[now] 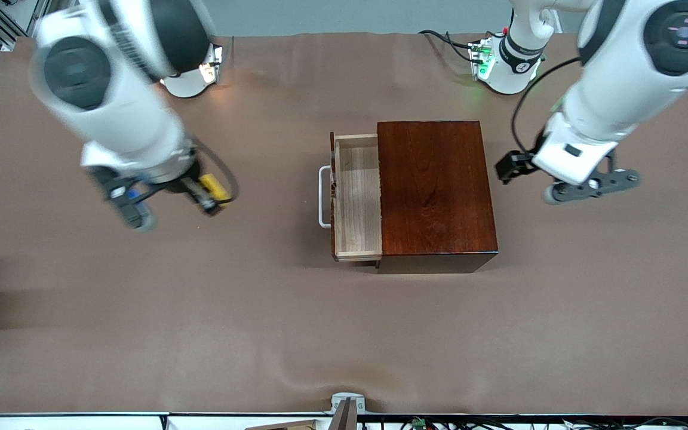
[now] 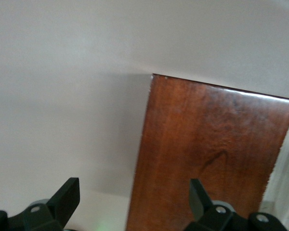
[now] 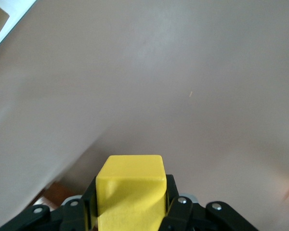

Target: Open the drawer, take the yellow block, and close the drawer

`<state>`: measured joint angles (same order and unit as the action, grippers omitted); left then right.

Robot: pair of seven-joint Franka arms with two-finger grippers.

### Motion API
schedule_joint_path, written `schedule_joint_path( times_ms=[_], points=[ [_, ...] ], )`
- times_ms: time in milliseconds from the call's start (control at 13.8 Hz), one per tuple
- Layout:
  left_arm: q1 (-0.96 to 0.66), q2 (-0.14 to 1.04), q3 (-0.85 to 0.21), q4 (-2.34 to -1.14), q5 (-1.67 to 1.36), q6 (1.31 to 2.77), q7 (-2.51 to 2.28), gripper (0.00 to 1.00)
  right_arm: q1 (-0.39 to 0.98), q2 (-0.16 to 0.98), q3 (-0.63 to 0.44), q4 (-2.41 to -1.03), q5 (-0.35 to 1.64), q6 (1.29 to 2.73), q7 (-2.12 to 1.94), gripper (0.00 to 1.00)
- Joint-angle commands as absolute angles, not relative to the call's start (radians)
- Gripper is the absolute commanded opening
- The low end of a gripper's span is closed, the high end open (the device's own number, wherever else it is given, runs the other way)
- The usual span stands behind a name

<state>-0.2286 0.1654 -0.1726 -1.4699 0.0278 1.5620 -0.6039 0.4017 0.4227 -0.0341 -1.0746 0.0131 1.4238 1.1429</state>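
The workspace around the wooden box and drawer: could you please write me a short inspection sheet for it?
Surface: brown table cover, slightly wrinkled along the edge nearest the front camera.
Job's things: drawer pulled out of the mahogany box, tray looks empty; white handle faces the right arm's end. Yellow block is held in the right claw.
Clutter: a black round object at the table edge, at the right arm's end.
Grippers: right claw shut on the yellow block, over bare cover toward the right arm's end; left claw open, over the box edge at the left arm's end.
Cables: black cable looping along the left arm.
Surroundings: arm bases and a small clamp at the table edge.
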Motion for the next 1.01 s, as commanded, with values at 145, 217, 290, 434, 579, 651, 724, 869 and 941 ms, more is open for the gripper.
schedule_joint_path(
  times_ms=[145, 217, 290, 434, 579, 651, 724, 869, 941],
  points=[
    [-0.328, 0.230, -0.210, -1.445, 0.046, 1.560, -0.825, 1.00, 0.201, 0.281, -0.012, -1.247, 0.003, 1.445, 0.723, 0.00],
    [-0.362, 0.256, -0.210, -1.424, 0.046, 1.562, -0.877, 1.00, 0.163, 0.273, -0.012, -1.261, 0.005, 1.447, 0.639, 0.00],
    [-0.395, 0.285, -0.210, -1.396, 0.048, 1.566, -0.940, 1.00, 0.129, 0.270, -0.012, -1.272, 0.006, 1.448, 0.570, 0.00],
    [-0.463, 0.351, -0.210, -1.335, 0.046, 1.568, -1.073, 1.00, 0.086, 0.253, -0.014, -1.314, 0.008, 1.469, 0.456, 0.00],
    [-0.526, 0.391, -0.206, -1.321, 0.048, 1.613, -1.188, 1.00, 0.036, 0.203, -0.014, -1.443, 0.011, 1.582, 0.324, 0.00],
    [-0.547, 0.402, -0.207, -1.321, 0.048, 1.658, -1.256, 1.00, 0.006, 0.184, -0.014, -1.512, 0.014, 1.653, 0.246, 0.00],
    [-0.570, 0.414, -0.207, -1.321, 0.048, 1.710, -1.323, 1.00, -0.017, 0.180, -0.014, -1.567, 0.015, 1.710, 0.148, 0.00],
    [-0.609, 0.445, -0.207, -1.318, 0.048, 1.810, -1.449, 1.00, -0.069, 0.190, -0.014, -1.659, 0.020, 1.822, 0.022, 0.00],
    [-0.629, 0.460, -0.204, -1.316, 0.048, 1.862, -1.507, 1.00, -0.086, 0.192, -0.014, -1.719, 0.021, 1.904, -0.026, 0.00]
  ],
)
